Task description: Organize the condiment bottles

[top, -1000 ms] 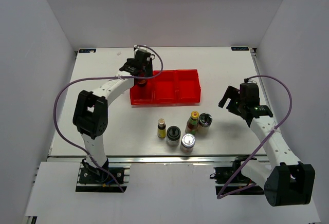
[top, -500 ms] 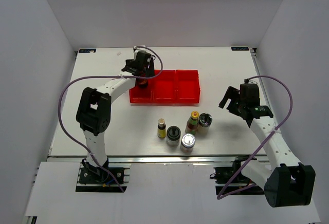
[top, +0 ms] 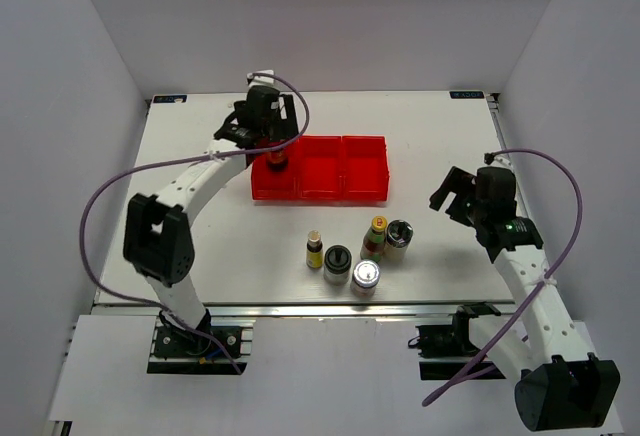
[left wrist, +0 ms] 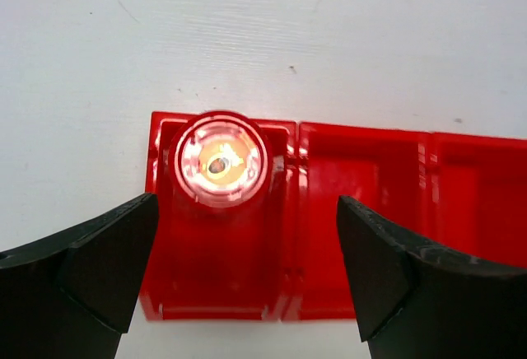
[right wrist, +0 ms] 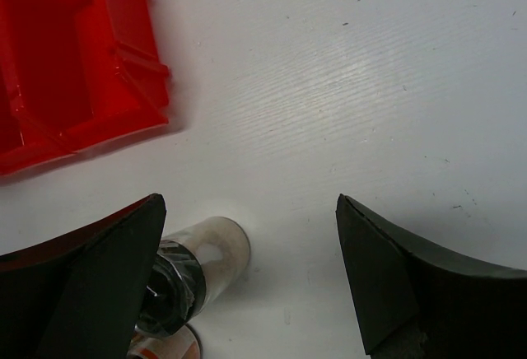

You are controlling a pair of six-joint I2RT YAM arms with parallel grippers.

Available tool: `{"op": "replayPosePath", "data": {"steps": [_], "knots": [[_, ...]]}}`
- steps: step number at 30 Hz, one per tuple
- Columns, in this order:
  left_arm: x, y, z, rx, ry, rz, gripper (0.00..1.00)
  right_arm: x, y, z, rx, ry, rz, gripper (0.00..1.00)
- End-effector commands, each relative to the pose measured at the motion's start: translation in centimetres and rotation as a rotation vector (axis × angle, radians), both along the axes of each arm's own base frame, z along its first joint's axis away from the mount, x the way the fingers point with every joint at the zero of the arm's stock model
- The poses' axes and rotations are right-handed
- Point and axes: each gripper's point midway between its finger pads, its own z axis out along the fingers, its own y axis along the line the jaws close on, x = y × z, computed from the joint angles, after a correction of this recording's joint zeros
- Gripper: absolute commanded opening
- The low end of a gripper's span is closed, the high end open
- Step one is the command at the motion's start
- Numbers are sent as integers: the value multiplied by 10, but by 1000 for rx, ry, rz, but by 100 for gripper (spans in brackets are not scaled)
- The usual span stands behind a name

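The red-lidded dark jar [top: 276, 160] stands in the left compartment of the joined red bins [top: 340, 181]; the left wrist view shows its lid [left wrist: 219, 160] from above. My left gripper [top: 266, 139] hangs above it, open and empty [left wrist: 247, 277]. Five bottles stand in front of the bins: the thin yellow-labelled bottle [top: 315, 250], the black-lidded jar [top: 337, 263], the silver-lidded jar [top: 365, 277], the yellow-capped red-labelled bottle [top: 376, 237] and the dark-metallic-lidded jar [top: 399, 239]. My right gripper [top: 452, 192] is open and empty, right of that jar [right wrist: 193, 272].
The middle and right compartments of the bins [left wrist: 370, 211] hold nothing. A corner of the bins [right wrist: 66, 71] shows at the upper left of the right wrist view. White walls stand round the table's [top: 200, 216] left, far and right edges.
My left gripper has drawn back up from the red-lidded jar, which stays in the left compartment. My right arm has shifted slightly up.
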Motion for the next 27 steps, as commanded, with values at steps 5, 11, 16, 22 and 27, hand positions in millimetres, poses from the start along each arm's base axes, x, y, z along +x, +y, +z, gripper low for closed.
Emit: {"op": "replayPosePath", "data": {"steps": [5, 11, 16, 22, 27], "knots": [[-98, -7, 45, -170, -34, -157, 98, -6, 7, 12, 28, -39, 43, 89], [-194, -44, 12, -180, 29, -342, 98, -9, 10, 10, 41, -33, 56, 89], [-248, -67, -29, -175, 113, -488, 98, -12, 10, 8, 40, -32, 57, 89], [-268, -65, -33, -213, 72, -532, 98, -11, 10, 6, 37, -32, 61, 89], [-263, -66, -33, -195, 61, -526, 98, -10, 8, 6, 30, -27, 51, 89]]}}
